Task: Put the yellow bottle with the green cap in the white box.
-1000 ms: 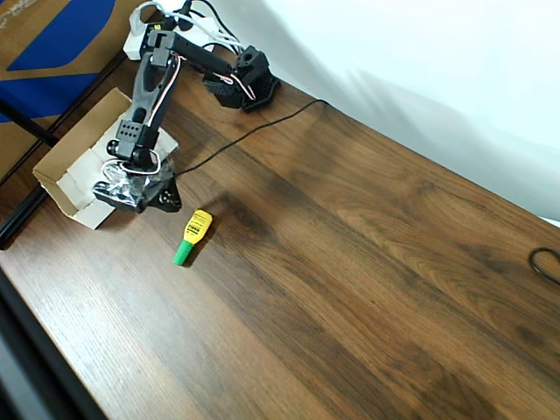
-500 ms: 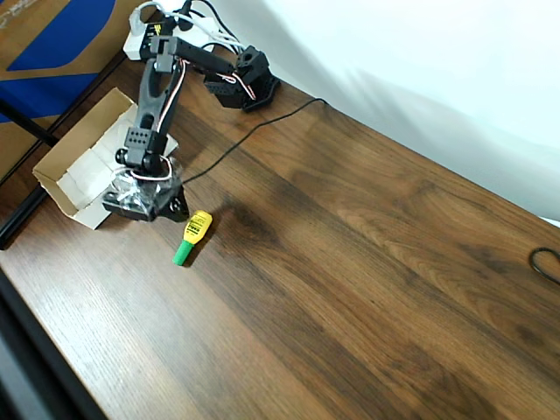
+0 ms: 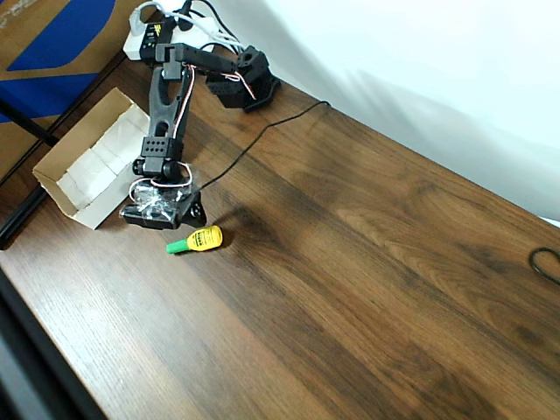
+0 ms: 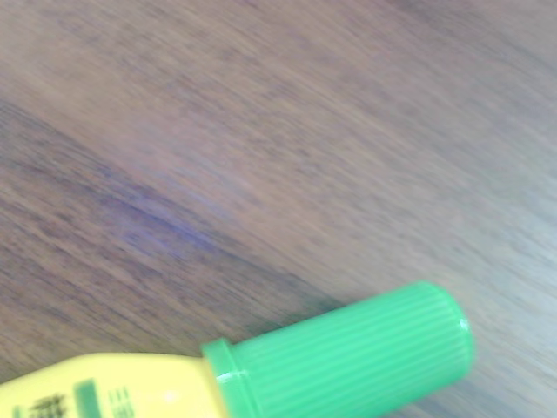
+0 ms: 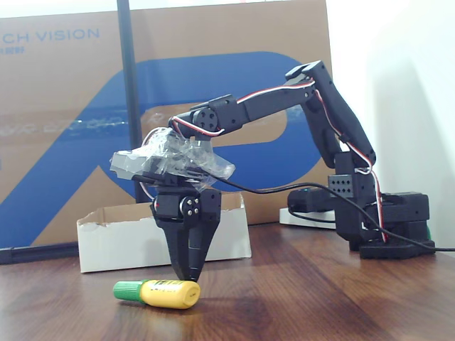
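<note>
Now the yellow bottle (image 3: 196,241) lies turned, nudged by the end effector (image 5: 187,275).

The black arm (image 5: 284,99) rises from its base at the right of the fixed view, folds at the elbow and reaches left across mid-frame. Its wrist, wrapped in clear plastic, points down at a slant. The gripper (image 5: 189,273) (image 3: 194,216) hangs low, its two fingers pressed together into one narrow point.
</note>
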